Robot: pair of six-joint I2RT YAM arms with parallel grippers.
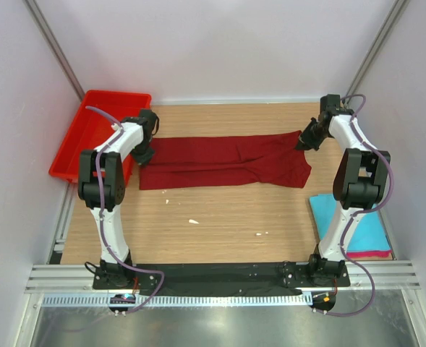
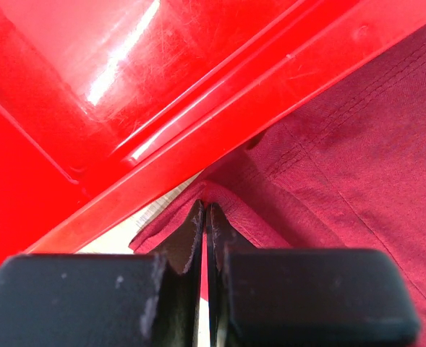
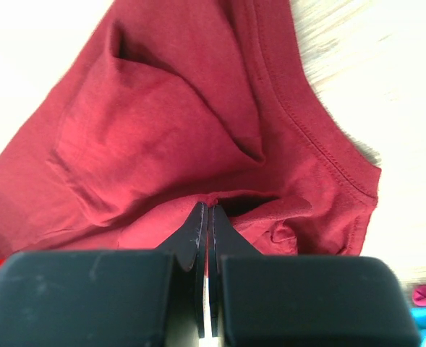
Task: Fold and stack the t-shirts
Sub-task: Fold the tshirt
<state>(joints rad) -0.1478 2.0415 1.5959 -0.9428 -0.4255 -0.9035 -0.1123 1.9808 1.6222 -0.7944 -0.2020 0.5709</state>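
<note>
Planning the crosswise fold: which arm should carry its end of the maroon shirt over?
Probably right. Both pinch the maroon t-shirt, but the left gripper is hemmed in beside the red tray; the right gripper has bare table beside it.

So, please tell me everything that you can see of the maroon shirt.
The maroon shirt is soft knit cloth with stitched hems. It lies on the table as a long creased band, folded lengthwise, running left to right. Its left end is beside the tray. The left gripper is shut on that end, and the right gripper is shut on the other, where the cloth bunches.
</note>
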